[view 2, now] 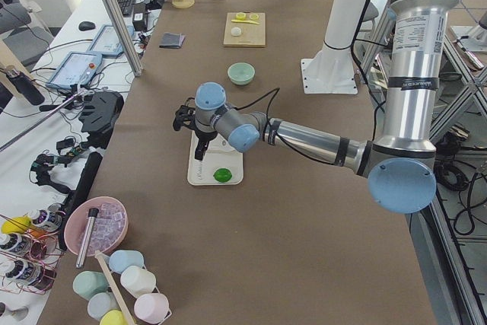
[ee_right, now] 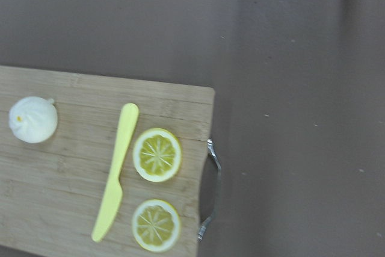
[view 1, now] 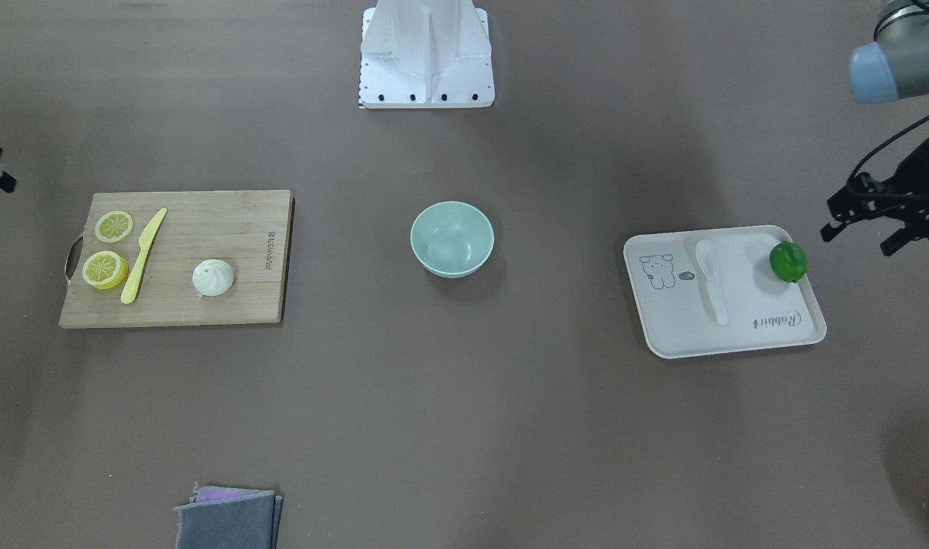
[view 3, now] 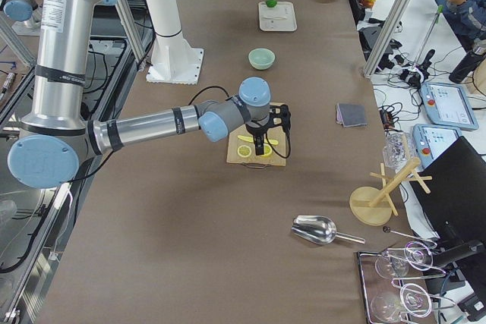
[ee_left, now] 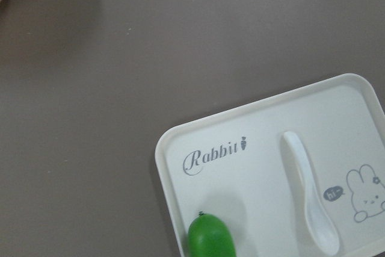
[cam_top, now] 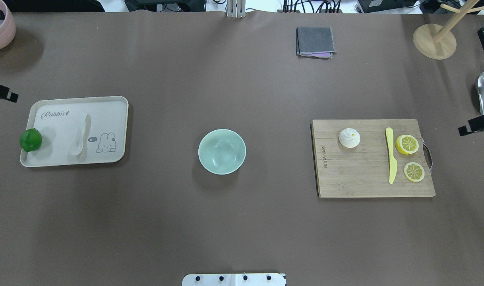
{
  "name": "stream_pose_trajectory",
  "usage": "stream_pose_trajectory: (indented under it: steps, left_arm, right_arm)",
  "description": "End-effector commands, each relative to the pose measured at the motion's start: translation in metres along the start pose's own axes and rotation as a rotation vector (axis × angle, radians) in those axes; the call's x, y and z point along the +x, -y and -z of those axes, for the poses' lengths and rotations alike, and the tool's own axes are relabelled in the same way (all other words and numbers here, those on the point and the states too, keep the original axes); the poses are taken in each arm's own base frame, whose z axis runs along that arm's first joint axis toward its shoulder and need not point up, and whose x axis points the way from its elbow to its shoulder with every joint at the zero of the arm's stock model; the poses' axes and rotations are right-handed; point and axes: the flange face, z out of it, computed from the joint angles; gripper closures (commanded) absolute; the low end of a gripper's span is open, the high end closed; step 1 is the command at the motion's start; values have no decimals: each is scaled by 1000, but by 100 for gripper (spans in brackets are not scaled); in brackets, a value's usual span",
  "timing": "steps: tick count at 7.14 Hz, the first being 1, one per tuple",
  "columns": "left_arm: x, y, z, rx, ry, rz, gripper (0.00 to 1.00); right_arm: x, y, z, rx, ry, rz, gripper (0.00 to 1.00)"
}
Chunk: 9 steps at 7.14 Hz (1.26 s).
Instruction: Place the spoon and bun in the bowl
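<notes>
On the brown worktop (cam_top: pixel 242 222) beside cluttered desks (view 2: pixel 84 58), the bowl (cam_top: pixel 221 151) sits central; left fingers (view 1: pixel 897 242) are spread, and the right fingers (cam_top: pixel 466 129) are spread too.

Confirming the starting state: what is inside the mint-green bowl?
Nothing: the bowl shows a bare inside down to its bottom. The spoon lies on the tray, the bun on the cutting board. Only the table under the bowl is hidden.

Lime (cam_top: pixel 30 140) on tray (cam_top: pixel 107 115), knife (cam_top: pixel 391 159) and lemon slices (cam_top: pixel 407 144) on board (cam_top: pixel 357 174), cloth (cam_top: pixel 314 41)
</notes>
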Motion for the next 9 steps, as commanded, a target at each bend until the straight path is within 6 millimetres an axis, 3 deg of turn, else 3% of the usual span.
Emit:
stream_pose_trajectory:
  steps: [1, 2, 3, 4, 5, 8, 9]
  left_arm:
    - [57, 17, -52, -2, 40, -24, 3]
    - [73, 26, -81, -23, 51, -15, 3]
    - [89, 33, -106, -35, 68, -20, 3]
    - [95, 31, -118, -51, 70, -27, 3]
    - [95, 30, -118, -53, 71, -26, 3]
    - [94, 29, -116, -45, 74, -29, 3]
    - [96, 29, -114, -43, 73, -29, 3]
  right_arm:
    - [-120, 13, -67, 23, -19, -1, 4]
    - [-151, 9, -88, 14, -15, 11, 4]
    - [-165, 11, -108, 17, -33, 24, 4]
    - [-166, 6, -128, 4, -60, 32, 8]
    - [-161, 4, -143, 0, -89, 30, 13]
    - [-189, 27, -181, -8, -98, 47, 19]
    - [-183, 28, -186, -12, -105, 51, 25]
